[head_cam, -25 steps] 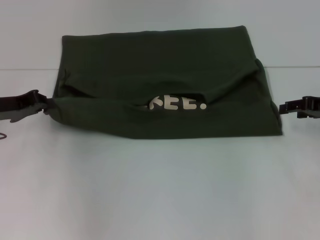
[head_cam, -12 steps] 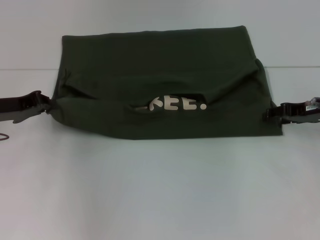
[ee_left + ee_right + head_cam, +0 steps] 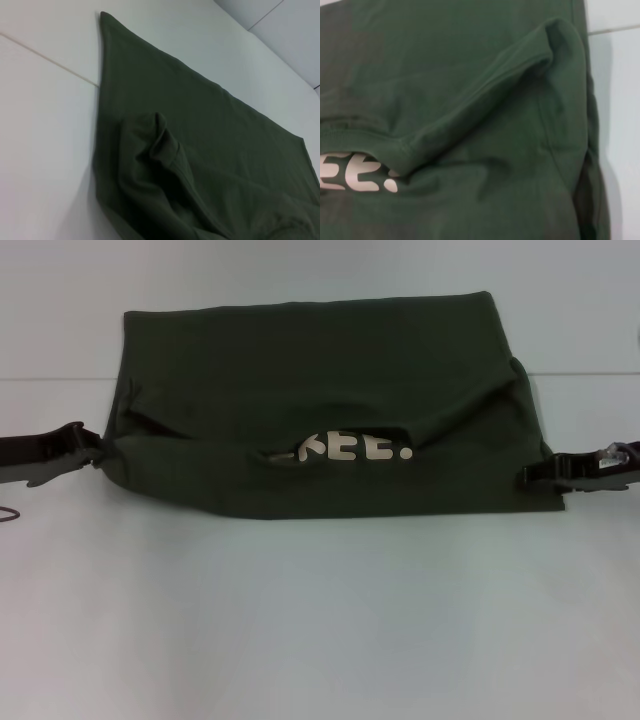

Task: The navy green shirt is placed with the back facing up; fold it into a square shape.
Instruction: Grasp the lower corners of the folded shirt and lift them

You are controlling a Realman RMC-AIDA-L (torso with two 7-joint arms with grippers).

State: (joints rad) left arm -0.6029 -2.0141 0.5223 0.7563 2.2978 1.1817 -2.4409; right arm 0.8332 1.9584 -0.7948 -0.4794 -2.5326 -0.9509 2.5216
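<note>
- Your right hand (image 3: 530, 475) has moved inward along the table: a second ago it sat clear of the navy green shirt (image 3: 320, 400), and now its tip reaches the shirt's right edge, near the lower corner.
- Your left hand (image 3: 92, 448) has crept slightly closer, so its tip now meets the shirt's left edge.

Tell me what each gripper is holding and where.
The left gripper touches the shirt at its left edge, the right gripper at its right edge. The left one actually grips the cloth; whether the right one does cannot be told.
</note>
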